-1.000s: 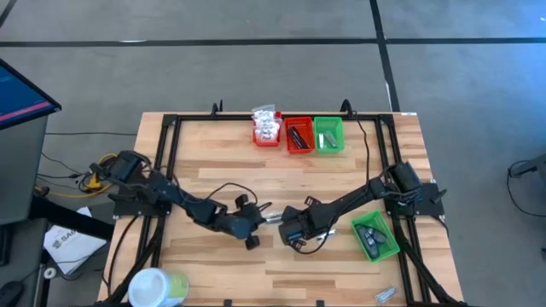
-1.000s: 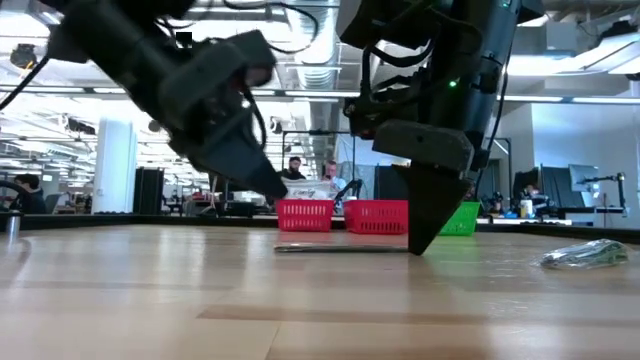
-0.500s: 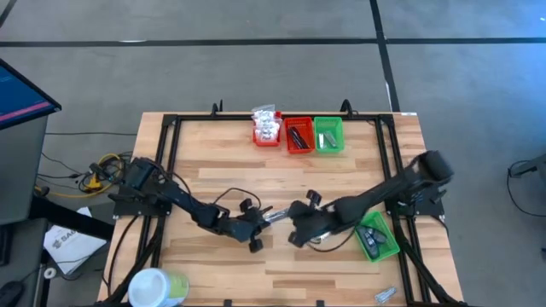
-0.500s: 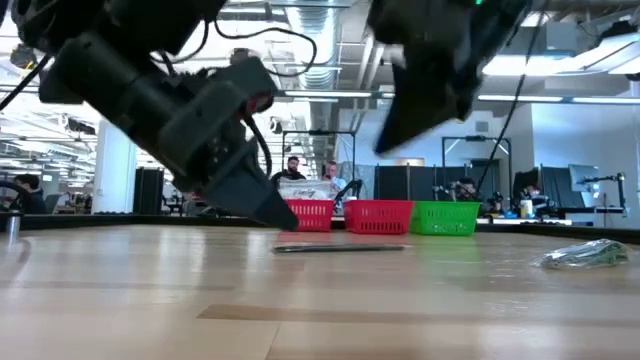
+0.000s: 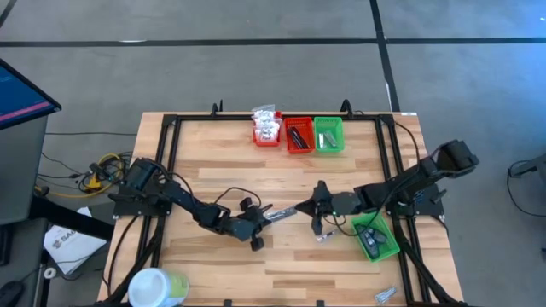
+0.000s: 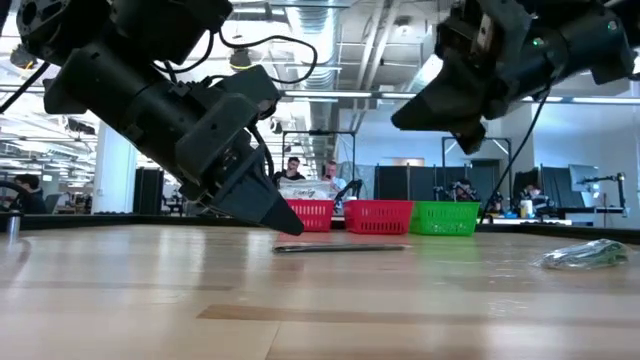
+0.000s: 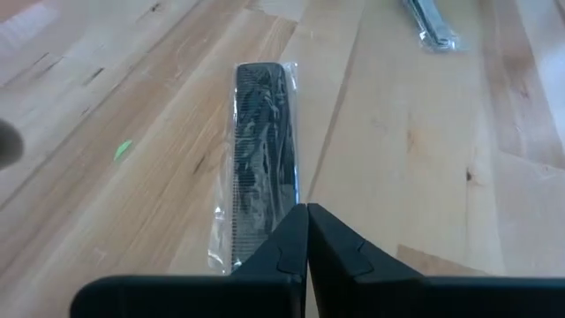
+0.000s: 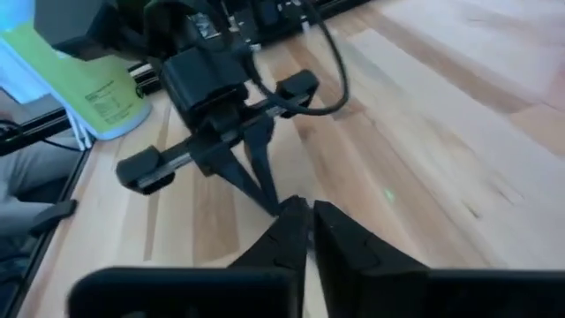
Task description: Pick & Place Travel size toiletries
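A slim dark comb in a clear plastic packet (image 5: 280, 211) lies flat on the table's middle; it also shows in the left wrist view (image 7: 260, 150) and the low view (image 6: 340, 248). My left gripper (image 7: 306, 210) is shut, its tips over the packet's left end (image 6: 292, 226). My right gripper (image 8: 307, 208) is shut and empty, raised above the table to the packet's right (image 5: 317, 223). Another slim clear packet (image 7: 428, 22) lies farther toward the right. My left gripper's shut fingertips (image 7: 296, 231) stand at the left end of the comb packet (image 7: 265, 231), slanting down from the table's left and in line with the comb. I cannot tell whether they touch it. The packet lies flat on the table.
Two red bins (image 5: 267, 130) (image 5: 299, 136) and a green bin (image 5: 328, 135) stand at the far edge. A green bin with dark items (image 5: 375, 237) stands at the right. A white-and-green tub (image 5: 158, 286) is at the near left, and a crinkly packet (image 5: 386, 294) at the near right.
My right gripper has risen off the comb packet's right end. My left gripper has gone down, its tips nearing the packet's left end. The packet has stayed flat on the table.
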